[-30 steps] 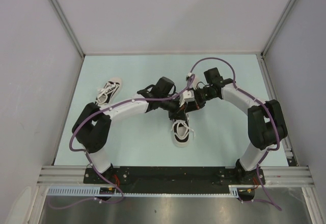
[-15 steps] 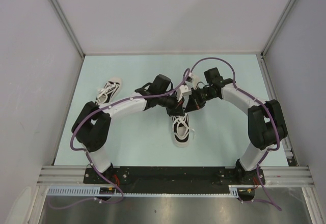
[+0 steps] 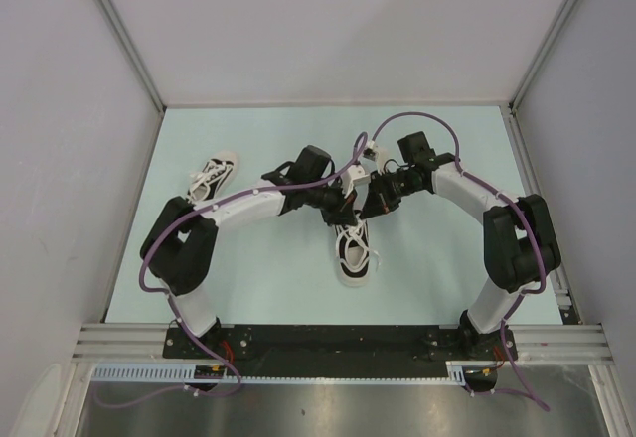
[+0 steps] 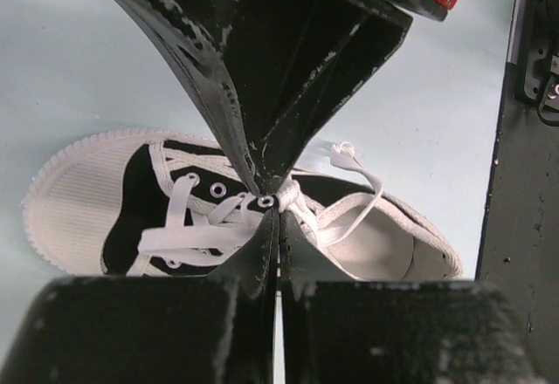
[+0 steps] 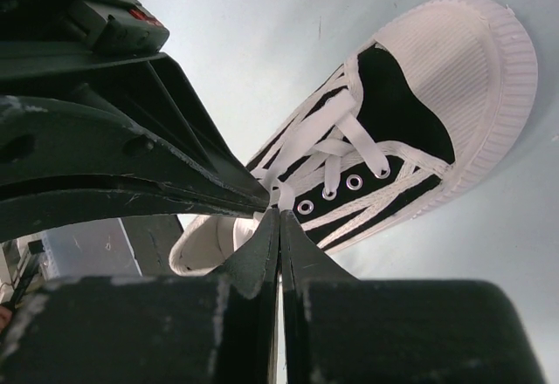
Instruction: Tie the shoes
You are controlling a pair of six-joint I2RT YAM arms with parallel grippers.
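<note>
Left arm [image 3: 248,209] shifted left, both jaws shut at laces [image 4: 192,236], 2nd shoe [image 3: 214,177] apart.

Viewed past the left gripper [image 4: 278,214], jaws pressed together on the gathered white lace [image 4: 288,194] by the top eyelets. Met tip to tip from above by the right gripper [image 4: 262,179], likewise closed. Beneath, one black sneaker [image 4: 131,201] flat on the pale table [image 4: 87,70], toe cap leftward.

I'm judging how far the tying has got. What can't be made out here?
- Left wrist view: whether the shut left tool pinches white lace; its fingertips hide the contact.
- Right wrist view: likewise for the right tool.
- Top view: laced middle of the centre black canvas sneaker, under both tools.
- Top view: the far-left black sneaker's laces, too small.
</note>
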